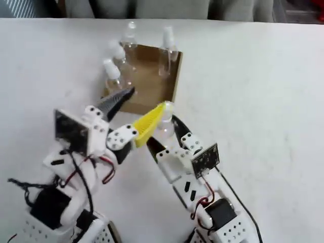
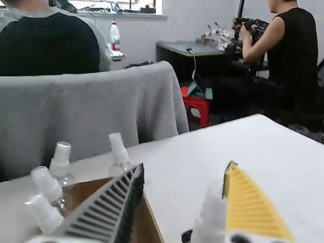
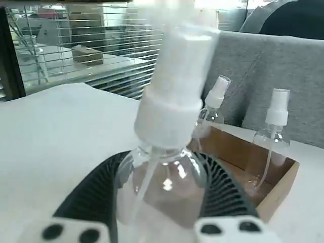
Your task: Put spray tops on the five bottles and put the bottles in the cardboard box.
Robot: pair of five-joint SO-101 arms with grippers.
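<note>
No readable text, numbers or signs. Plain faces on cardboard box. Far-off red-labelled bottle: print too small.

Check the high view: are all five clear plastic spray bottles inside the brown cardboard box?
No: one clear plastic spray bottle is outside the brown cardboard box, held in the right gripper.

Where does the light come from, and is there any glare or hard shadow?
High view: even light from above, the table bright, no hard shadows. Right wrist view: daylight through the blinds behind, small glints on the near bottle. Left wrist view: a bright window far behind.
</note>
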